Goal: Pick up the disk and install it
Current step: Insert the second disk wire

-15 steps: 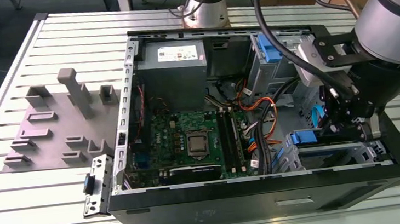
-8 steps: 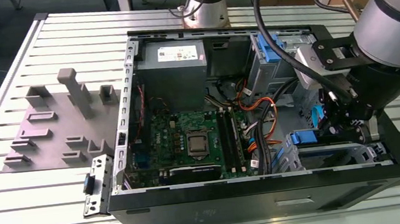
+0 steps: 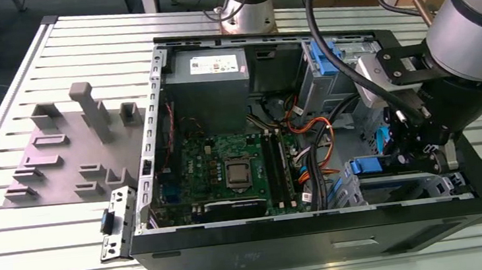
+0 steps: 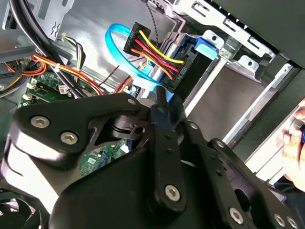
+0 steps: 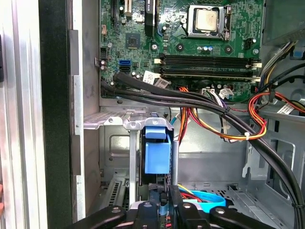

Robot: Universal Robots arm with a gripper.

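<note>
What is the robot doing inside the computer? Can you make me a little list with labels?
place: open computer case lying on a slatted table
end effector: down inside the case, near the exterior view's right
disk: blue-bracketed, standing on edge in a metal bay, right by the end effector
grip: cannot tell whether the end effector has hold of it
cables: a blue ribbon cable and red-yellow wires plug in at the disk
other parts: green motherboard; grey power-supply box; grey fixture block beside the case
</note>
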